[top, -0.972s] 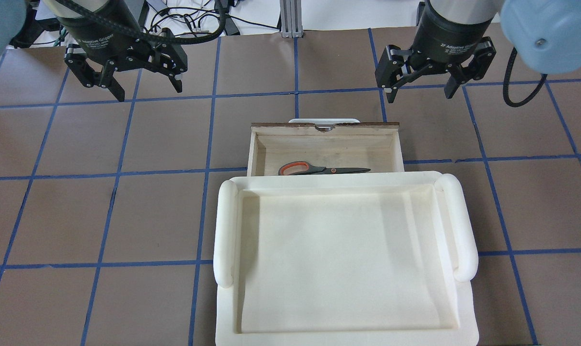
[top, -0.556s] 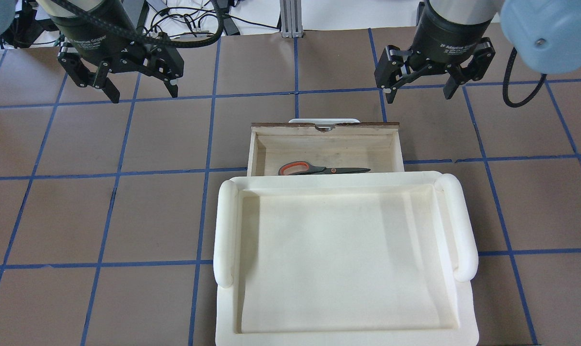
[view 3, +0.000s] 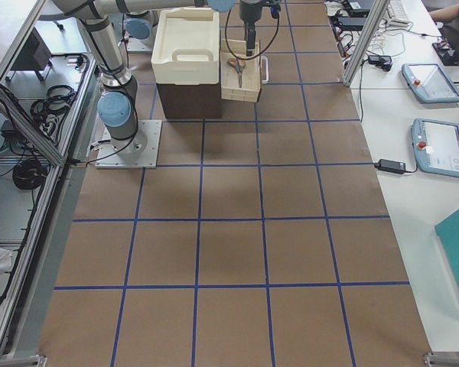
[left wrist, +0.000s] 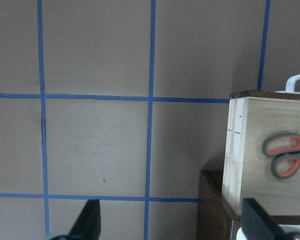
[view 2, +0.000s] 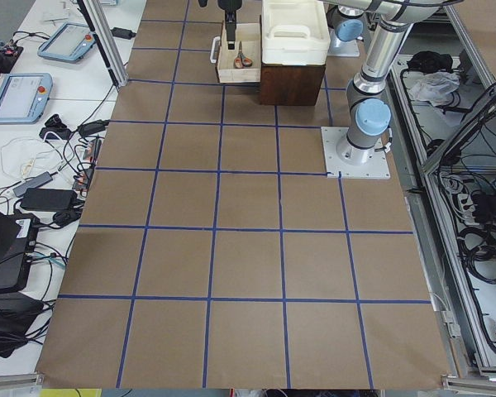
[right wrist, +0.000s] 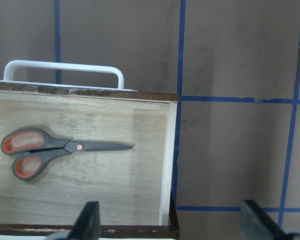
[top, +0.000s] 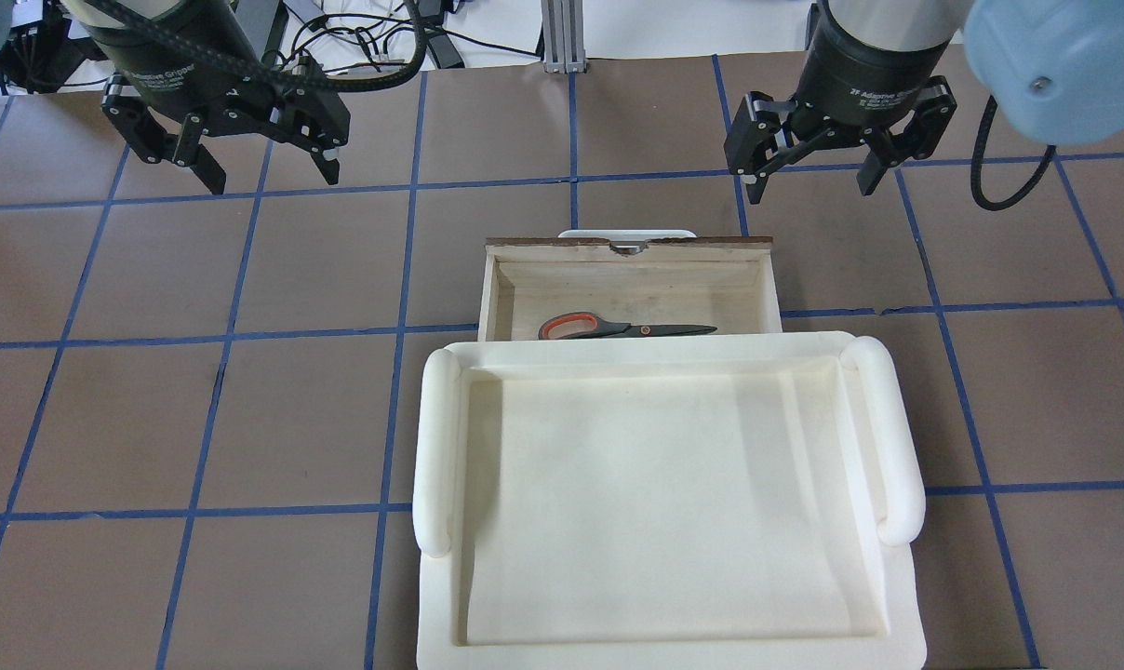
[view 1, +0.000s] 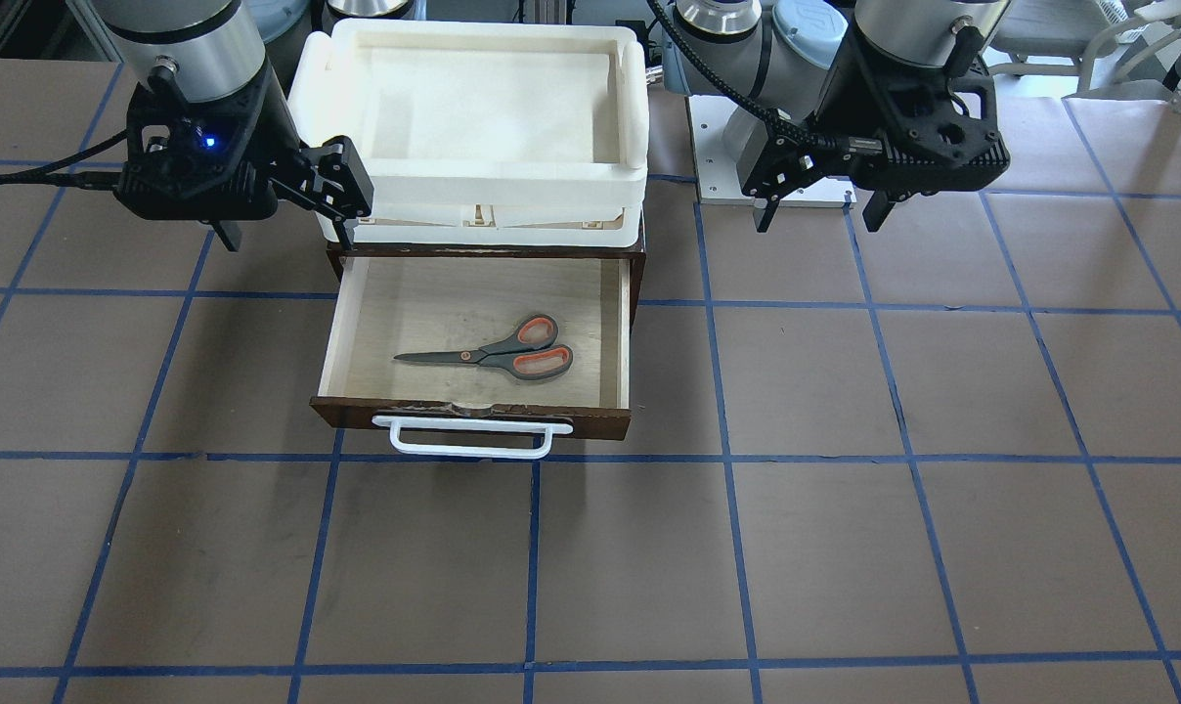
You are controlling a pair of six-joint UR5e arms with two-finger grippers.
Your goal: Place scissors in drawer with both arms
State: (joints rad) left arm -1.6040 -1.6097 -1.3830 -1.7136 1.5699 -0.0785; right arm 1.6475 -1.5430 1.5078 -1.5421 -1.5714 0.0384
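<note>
The scissors [view 1: 498, 357] lie flat in the open drawer [view 1: 473, 418], handles toward my left side; they also show in the overhead view [top: 618, 328]. The drawer [top: 627, 246] is pulled out, its white handle [view 1: 468, 450] facing away from me. My left gripper [top: 274, 177] is open and empty, above the table beyond and left of the drawer. My right gripper [top: 811, 186] is open and empty, high above the drawer's right edge, near the cabinet. The left wrist view shows the scissors' handles [left wrist: 285, 155]; the right wrist view shows the whole pair [right wrist: 50, 150].
A cream-white plastic tray [top: 436, 437] sits on top of the dark brown cabinet [view 1: 639, 249] that holds the drawer. Brown table with a blue tape grid surrounds it. Cables and tablets [view 2: 21, 91] lie past the table's far edge.
My left gripper has barely moved, still open. My right gripper, the scissors and the drawer have stayed put.
</note>
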